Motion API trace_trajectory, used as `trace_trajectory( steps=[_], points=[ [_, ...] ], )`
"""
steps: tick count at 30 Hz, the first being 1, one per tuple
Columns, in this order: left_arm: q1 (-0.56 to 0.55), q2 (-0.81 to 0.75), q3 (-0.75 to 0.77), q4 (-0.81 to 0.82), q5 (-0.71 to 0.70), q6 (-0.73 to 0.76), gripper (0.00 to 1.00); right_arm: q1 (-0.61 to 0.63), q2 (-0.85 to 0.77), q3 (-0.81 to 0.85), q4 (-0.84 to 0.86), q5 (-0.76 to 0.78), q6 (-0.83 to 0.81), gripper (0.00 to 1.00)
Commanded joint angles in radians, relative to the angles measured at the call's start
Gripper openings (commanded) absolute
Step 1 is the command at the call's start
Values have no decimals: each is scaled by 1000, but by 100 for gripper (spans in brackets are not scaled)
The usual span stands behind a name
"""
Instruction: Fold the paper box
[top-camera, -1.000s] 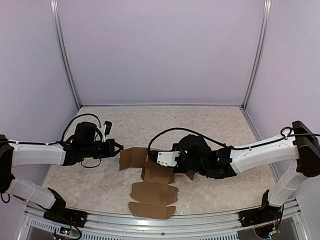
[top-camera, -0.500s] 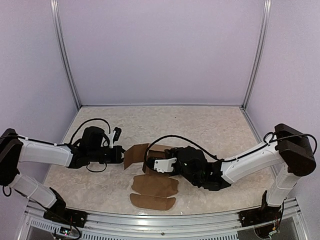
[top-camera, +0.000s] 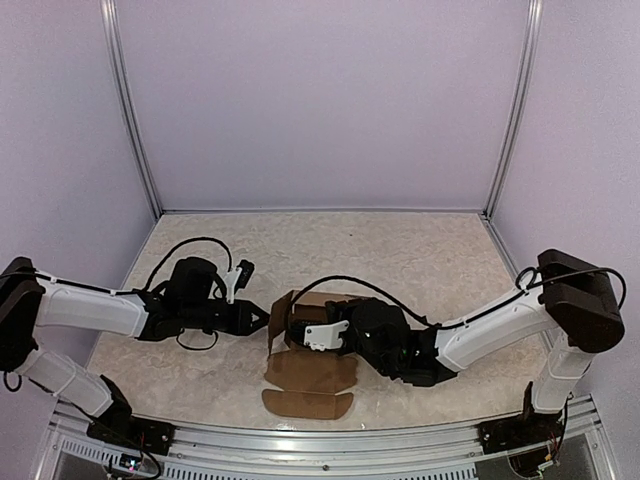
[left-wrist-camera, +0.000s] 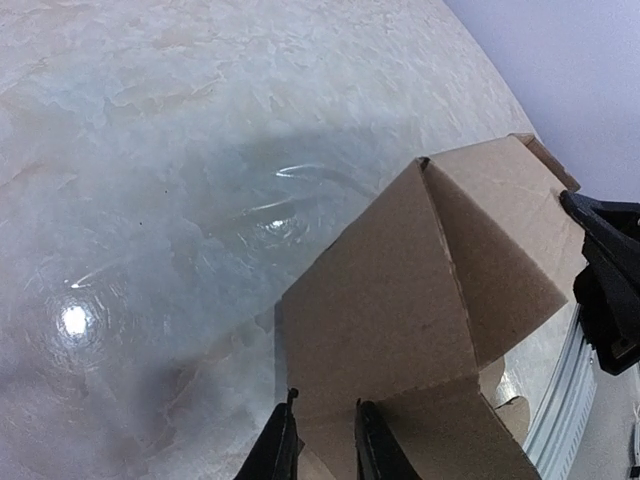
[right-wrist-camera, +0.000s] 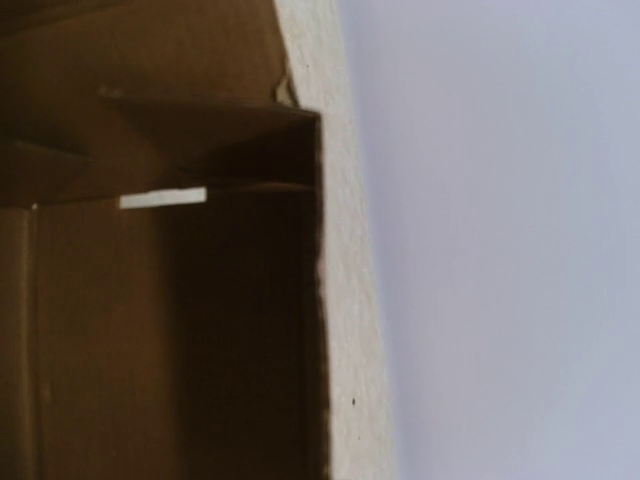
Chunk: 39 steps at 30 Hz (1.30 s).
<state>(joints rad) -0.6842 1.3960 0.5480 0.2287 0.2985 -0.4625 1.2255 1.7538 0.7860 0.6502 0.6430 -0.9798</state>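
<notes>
Left gripper (top-camera: 261, 320), jaws slightly parted, seems to be raising the paper box's (top-camera: 310, 372) side wall; closed right gripper (top-camera: 300, 325) is up at the box's raised wall, so push squarely.

Robot laboratory cell: plain lilac walls (top-camera: 320, 100), aluminium corner posts (top-camera: 133, 120), marbled table (top-camera: 400, 250), metal rail (top-camera: 400, 435) at its near edge.

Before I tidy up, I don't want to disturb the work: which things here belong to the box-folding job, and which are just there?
Part of the job: cardboard box, left gripper, right gripper.
Just there: table, metal rail along the near edge.
</notes>
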Motion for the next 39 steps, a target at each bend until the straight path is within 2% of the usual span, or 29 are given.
trace_trajectory(
  steps=[1,5,12,17,33,39],
  points=[
    [-22,-14,23,-21,-22,33,21,34,39,-15,81,43,-48,0],
    [-32,-14,15,-22,-31,35,28,46,55,-21,115,68,-64,0],
    [-53,-41,-25,9,-51,35,47,72,78,-39,165,104,-83,0],
    [-77,-55,-42,19,-71,44,55,91,103,-48,206,129,-101,0],
    [-168,-88,-87,38,-105,51,58,117,114,-51,179,152,-67,0],
    [-176,-42,-69,67,-107,48,58,126,117,-47,172,152,-52,0]
  ],
)
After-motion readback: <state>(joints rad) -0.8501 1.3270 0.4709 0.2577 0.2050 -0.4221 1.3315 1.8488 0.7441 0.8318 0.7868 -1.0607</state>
